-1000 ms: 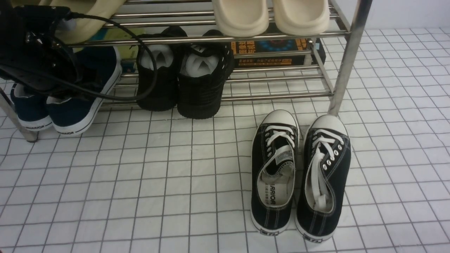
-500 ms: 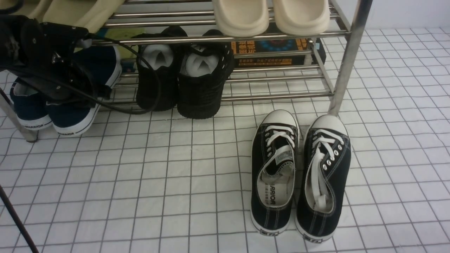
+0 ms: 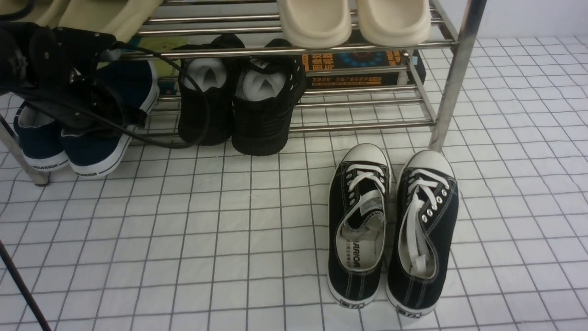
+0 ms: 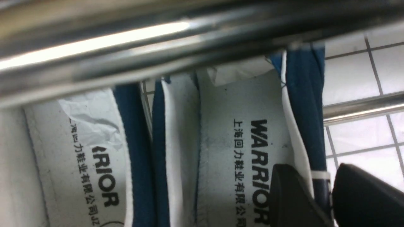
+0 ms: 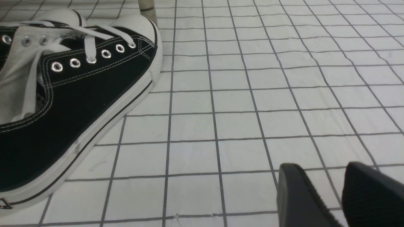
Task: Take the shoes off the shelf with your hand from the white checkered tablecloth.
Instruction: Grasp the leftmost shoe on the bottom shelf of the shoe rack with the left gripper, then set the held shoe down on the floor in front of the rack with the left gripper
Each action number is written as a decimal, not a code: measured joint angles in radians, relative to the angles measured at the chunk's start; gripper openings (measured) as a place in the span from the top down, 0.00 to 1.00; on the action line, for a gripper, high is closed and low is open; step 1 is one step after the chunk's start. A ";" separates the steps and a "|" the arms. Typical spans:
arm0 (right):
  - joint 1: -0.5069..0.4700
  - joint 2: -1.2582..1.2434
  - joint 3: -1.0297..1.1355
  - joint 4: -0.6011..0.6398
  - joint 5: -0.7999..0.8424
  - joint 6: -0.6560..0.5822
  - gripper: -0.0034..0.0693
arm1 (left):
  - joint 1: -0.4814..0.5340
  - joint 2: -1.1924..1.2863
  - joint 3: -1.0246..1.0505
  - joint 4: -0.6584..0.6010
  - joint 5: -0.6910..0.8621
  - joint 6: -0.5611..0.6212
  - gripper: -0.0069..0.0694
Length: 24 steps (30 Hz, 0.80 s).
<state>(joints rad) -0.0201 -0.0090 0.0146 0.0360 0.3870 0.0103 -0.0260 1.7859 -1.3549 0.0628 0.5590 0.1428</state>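
The navy slip-on shoes (image 3: 92,154) sit at the left end of the silver shelf's (image 3: 452,78) bottom tier, with the "WARRIOR" heels toward me and over the white checkered tablecloth (image 3: 206,230). My left gripper (image 3: 94,126), black with looping cables, reaches under the upper bar into the right-hand shoe. In the left wrist view my left gripper (image 4: 318,178) is shut on that shoe's navy side wall (image 4: 306,104), one finger on the pale insole and one outside. My right gripper (image 5: 325,176) is open and empty, low over the cloth.
Black lace-up sneakers (image 3: 390,230) with white toe caps stand on the cloth at right, next to my right gripper in its wrist view (image 5: 63,104). All-black shoes (image 3: 239,101) stand mid-shelf beside the navy pair. Cream slippers (image 3: 353,20) lie on the upper tier.
My left gripper has shifted slightly right and settled down into the right navy shoe. The shoes have barely moved. The sneakers are unchanged.
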 joint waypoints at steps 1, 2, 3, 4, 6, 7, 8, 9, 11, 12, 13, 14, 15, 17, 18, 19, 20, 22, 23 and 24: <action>0.000 0.000 0.000 0.000 0.000 0.000 0.62 | 0.000 0.000 0.000 0.000 -0.003 0.000 0.61; 0.000 0.000 0.000 0.000 0.000 0.000 0.62 | 0.000 0.000 0.000 0.000 -0.003 0.000 0.61; 0.000 0.000 0.000 0.000 0.000 0.000 0.62 | 0.000 0.000 0.000 0.000 -0.010 0.000 0.61; 0.000 0.000 0.000 0.000 0.000 0.000 0.62 | 0.000 0.000 0.000 0.000 -0.010 0.000 0.61; 0.000 0.000 0.000 0.000 0.000 0.000 0.62 | 0.000 0.000 0.000 -0.001 -0.012 0.000 0.65; 0.000 0.000 0.000 0.000 0.000 0.000 0.62 | 0.000 0.000 0.000 -0.001 -0.012 0.000 0.66; 0.000 0.000 0.000 0.000 0.000 0.000 0.62 | 0.000 0.000 0.000 -0.004 -0.003 0.000 0.75; 0.000 0.000 0.000 0.000 0.000 0.000 0.62 | 0.000 -0.001 0.000 -0.005 -0.001 0.000 0.75; 0.000 0.000 0.000 0.000 0.000 0.000 0.62 | 0.000 -0.009 0.000 -0.032 0.028 0.000 0.83; 0.000 0.000 0.000 0.000 0.000 0.000 0.62 | 0.000 -0.022 0.000 -0.063 0.069 0.000 0.84; 0.000 0.000 0.000 0.000 0.000 0.000 0.62 | 0.000 -0.038 0.000 -0.088 0.116 0.000 0.84; 0.000 0.000 0.000 0.000 0.000 0.000 0.62 | 0.000 -0.045 0.000 -0.093 0.133 0.000 0.84; 0.000 0.000 0.000 0.000 0.000 0.000 0.62 | 0.000 -0.073 0.000 -0.123 0.191 0.000 0.84; 0.000 0.000 0.000 0.000 0.000 0.000 0.62 | 0.000 -0.117 0.000 -0.161 0.254 0.000 0.84; 0.000 0.000 0.000 0.000 0.000 0.000 0.62 | 0.000 -0.153 0.000 -0.183 0.295 -0.001 0.84; 0.000 0.000 0.000 0.000 0.000 0.000 0.62 | 0.000 -0.169 0.000 -0.196 0.312 -0.002 0.84; 0.000 0.000 0.000 0.000 0.000 0.000 0.62 | 0.000 -0.194 0.000 -0.207 0.335 -0.003 0.84; 0.000 0.000 0.000 0.000 0.000 0.000 0.62 | 0.000 -0.223 0.000 -0.223 0.376 -0.003 0.84; 0.000 0.000 0.000 0.000 0.000 0.000 0.62 | 0.000 -0.246 0.000 -0.237 0.408 -0.003 0.84; 0.000 0.000 0.000 0.000 0.000 0.001 0.62 | 0.000 -0.268 0.000 -0.250 0.440 -0.006 0.84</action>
<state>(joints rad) -0.0201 -0.0090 0.0146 0.0360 0.3870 0.0114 -0.0260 1.5176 -1.3549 -0.1870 0.9995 0.1371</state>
